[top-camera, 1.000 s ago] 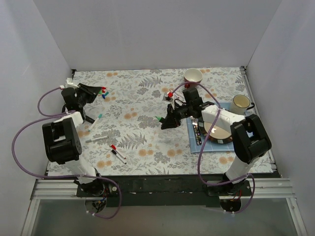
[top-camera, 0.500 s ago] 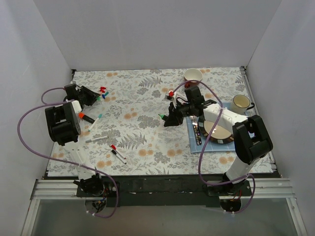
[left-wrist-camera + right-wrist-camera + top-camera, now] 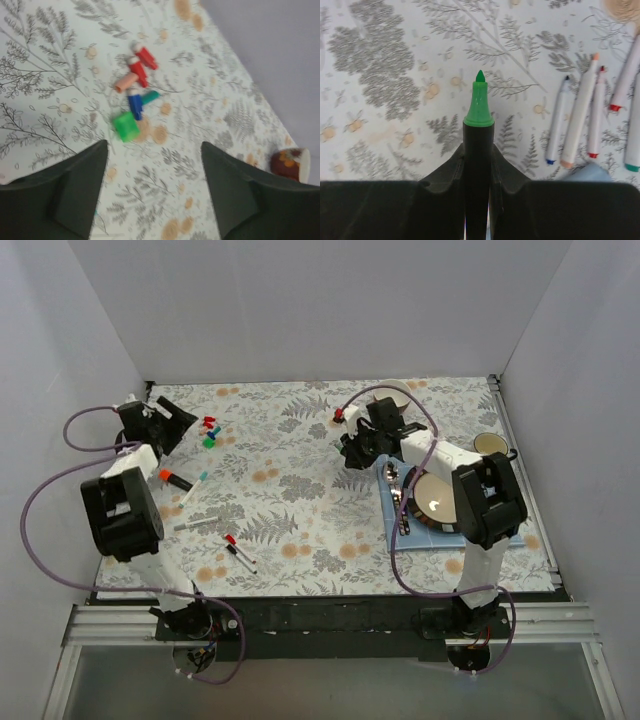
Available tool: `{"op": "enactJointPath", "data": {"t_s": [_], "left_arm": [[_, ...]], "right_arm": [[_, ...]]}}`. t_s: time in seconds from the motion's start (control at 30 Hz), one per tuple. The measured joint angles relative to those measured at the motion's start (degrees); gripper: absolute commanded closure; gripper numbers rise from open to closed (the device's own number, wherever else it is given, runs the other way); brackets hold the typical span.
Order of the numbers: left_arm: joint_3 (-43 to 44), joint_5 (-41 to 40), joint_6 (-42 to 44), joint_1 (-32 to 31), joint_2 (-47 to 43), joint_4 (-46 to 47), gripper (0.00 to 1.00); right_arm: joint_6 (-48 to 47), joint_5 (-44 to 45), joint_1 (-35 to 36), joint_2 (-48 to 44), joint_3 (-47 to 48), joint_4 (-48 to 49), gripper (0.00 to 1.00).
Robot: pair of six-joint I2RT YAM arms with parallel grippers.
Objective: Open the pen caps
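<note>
A pile of loose pen caps (image 3: 135, 85) lies on the floral cloth: two red, one salmon, one blue, one teal and a green cap (image 3: 125, 128) nearest me. My left gripper (image 3: 154, 145) stands open just short of them with nothing between its fingers; from above the left gripper (image 3: 160, 422) is at the far left beside the caps (image 3: 210, 430). My right gripper (image 3: 478, 150) is shut on a dark pen with a bare green tip (image 3: 479, 102). Several uncapped white pens (image 3: 580, 112) lie to its right. From above the right gripper (image 3: 352, 447) is right of centre.
More pens lie at the near left: an orange-capped one (image 3: 173, 479), a grey one (image 3: 200, 523) and one red-tipped and one black-tipped one. A plate (image 3: 440, 502) on a blue mat, a mug (image 3: 488, 445) and a bowl (image 3: 290, 163) stand on the right.
My left gripper swung to the cap pile and opened, and the green cap now lies on the cloth there. My right arm carried the green pen farther back.
</note>
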Motion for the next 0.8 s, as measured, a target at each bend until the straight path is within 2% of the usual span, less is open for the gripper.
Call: {"op": "enactJointPath", "data": {"t_s": [0.03,0.1,0.13,0.2,0.37,0.53,0.8], "left_arm": [[-1.7,-0.1,0.1,0.0,-4.0,0.2,0.11],[-4.3,0.0,-0.2,0.1,-11.2,1.3,0.1],[-6.1,0.3,-0.5,0.1,-15.0,2.6,0.04],[-10.2,1.5,-1.0,0.2,-22.8,4.7,0.02],[-22.4,4.7,-3.2,0.2,-37.1,8.3,0.02],[-31.5,6.8,-5.3,0.2,-42.2,7.2,0.02],[-36.1,9.6,-5.7,0.1,-46.5,0.2,0.02]], "right_arm": [[-0.7,2.3,-0.1,2.2,2.3,-0.5,0.94],[-1.6,5.8,-0.1,6.4,7.1,-2.5,0.9],[-2.1,7.4,-0.2,8.5,9.6,-3.2,0.88],[-2.8,9.7,-0.2,12.3,13.8,-5.0,0.77],[-3.8,13.0,-0.2,18.1,19.8,-8.8,0.64],[-4.1,14.5,-0.2,18.3,19.9,-10.6,0.49],[-4.4,15.5,-0.2,17.4,19.5,-11.7,0.48]]}}
